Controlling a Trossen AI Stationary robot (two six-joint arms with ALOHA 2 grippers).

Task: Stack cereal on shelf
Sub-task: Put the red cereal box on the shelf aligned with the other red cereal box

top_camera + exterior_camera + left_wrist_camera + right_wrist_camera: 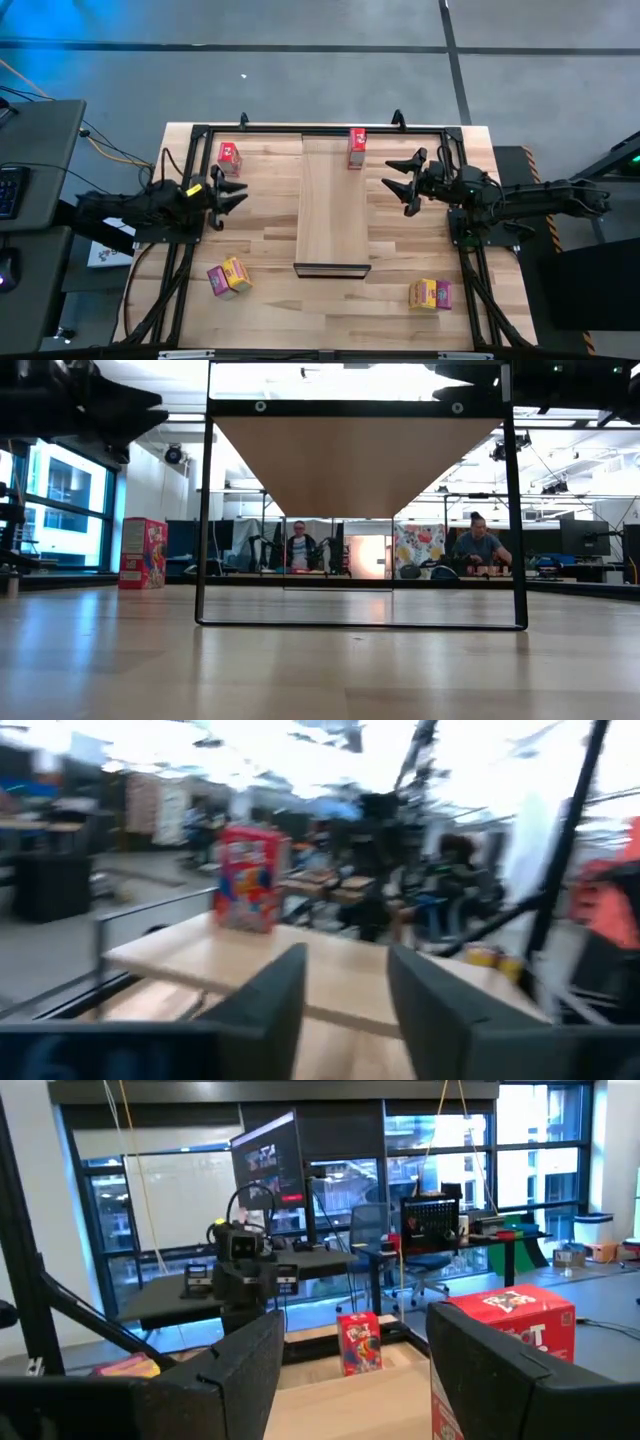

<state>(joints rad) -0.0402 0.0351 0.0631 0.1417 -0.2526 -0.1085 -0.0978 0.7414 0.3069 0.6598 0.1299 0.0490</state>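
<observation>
While one small red cardboard cereal box [357,147] stands at the far end of the long light-wood shelf plank [332,215], another red box [229,155] sits on the striped butcher-block worktop [270,300] just beyond my left hand [232,194], whose fingers are apart and empty. Judging by looks: light, stiff, crushable card, best pinched across the narrow sides. My right hand [397,183] is spread too, near the shelved box. Yellow-and-pink pairs [229,276] [430,294] lie at the near side, well apart from both hands.
</observation>
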